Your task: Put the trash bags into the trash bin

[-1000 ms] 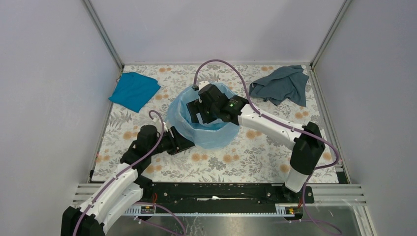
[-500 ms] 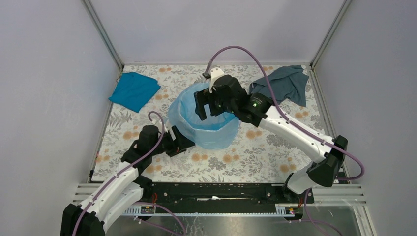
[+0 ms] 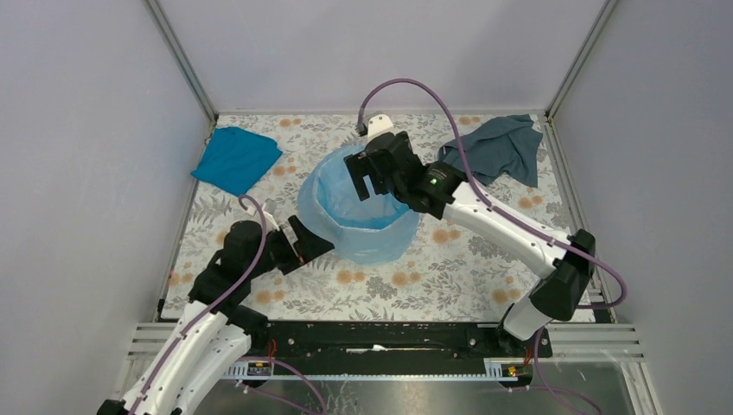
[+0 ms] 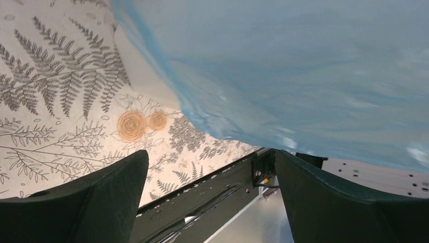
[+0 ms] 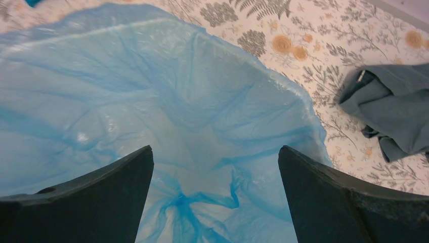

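Top external: finds the right arm (image 3: 510, 229) elbow-out near the counter's (image 3: 432, 277) right edge, forearm slanting up and left, wrist tipped down over the far side of the trash bin (image 4: 144, 71). Shows right jaws spread wide and empty, hanging above the trash bags (image 3: 359, 212), clear of the film. Puts the left arm (image 3: 216, 281) low, stretched from the near-left corner, with left jaws just beside the bag's near-left skirt, released, nothing between them. From left wrist, confirms that gap, with blue film ahead and a strip of white bin wall under the draped edge. From right wrist, looks down into the light-blue lining, gathered in a darker bunch at the bottom. Places the bag inside the bin, its top folded over the rim and down the outside. Leaves bare counter on the near and right sides of the bin. Sets teal cloth (image 3: 238, 158) well apart at far left, grey-blue cloth (image 3: 497, 147) near the right forearm's far side, enclosure walls (image 3: 86, 173) close on three sides.
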